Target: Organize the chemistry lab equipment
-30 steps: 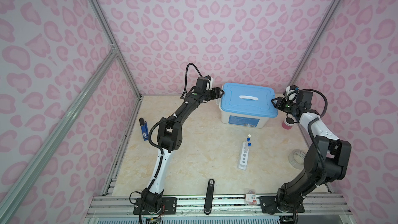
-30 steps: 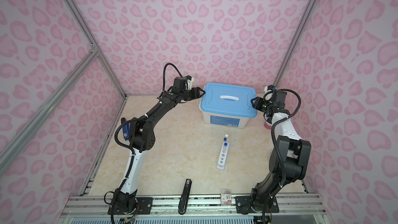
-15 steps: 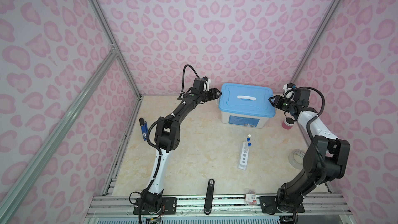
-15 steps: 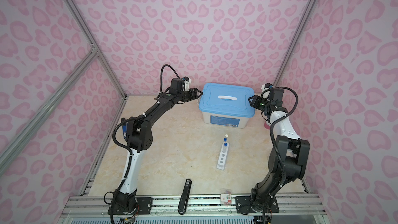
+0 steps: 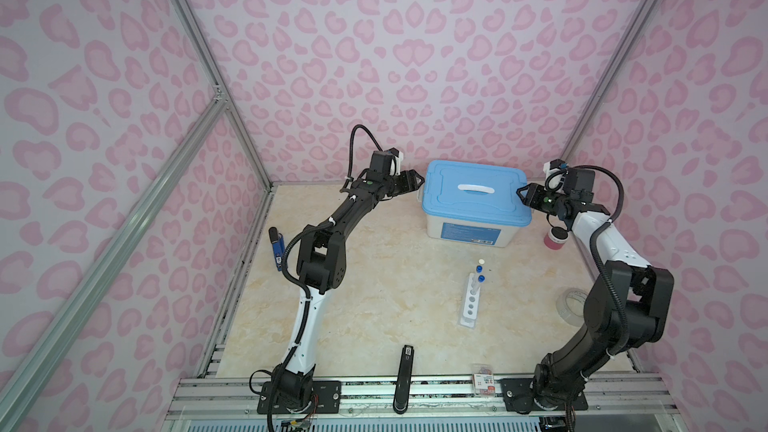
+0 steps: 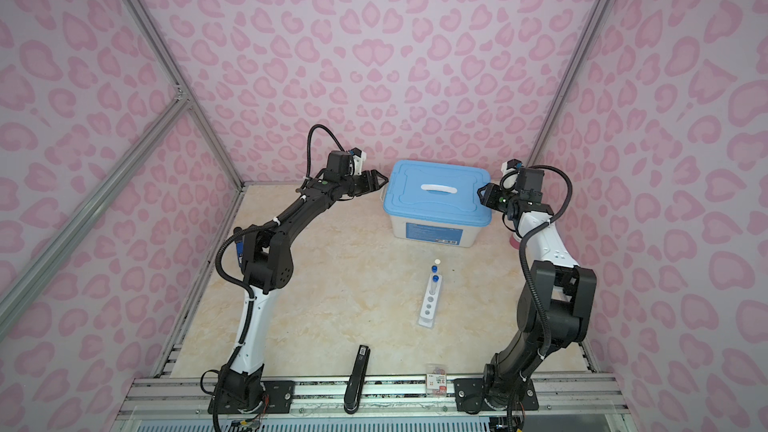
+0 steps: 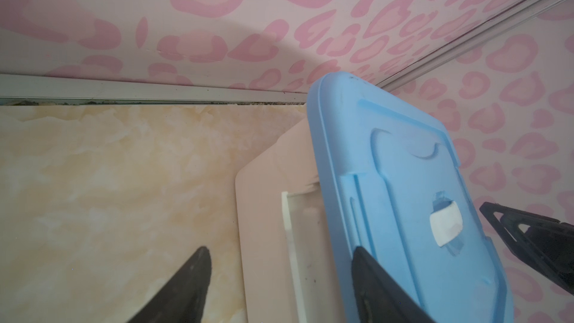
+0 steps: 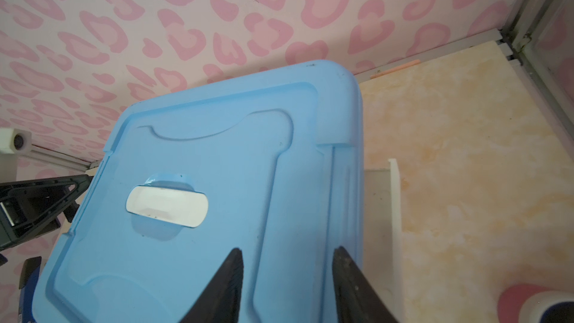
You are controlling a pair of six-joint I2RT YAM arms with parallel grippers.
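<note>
Far left, a blue-and-black stick [image 5: 275, 248] is parked by the wall, and the left gripper [image 5: 417, 184] is held wide open astride the left end of the blue-lidded box [image 5: 473, 201]. Mid-floor, well in front of the box, the white holed rack [image 5: 469, 305] is laid out with two blue-capped test tubes [image 5: 481, 280] stood in its far holes and a tiny pale cup [image 5: 481, 262] set just beyond. Over on the right, the right gripper [image 5: 520, 192] is kept partly spread above the lid's other end with nothing pinched, the pink can [image 5: 556, 239] is left beside that arm, and a clear round vessel [image 5: 570, 305] is half hidden by it.
</note>
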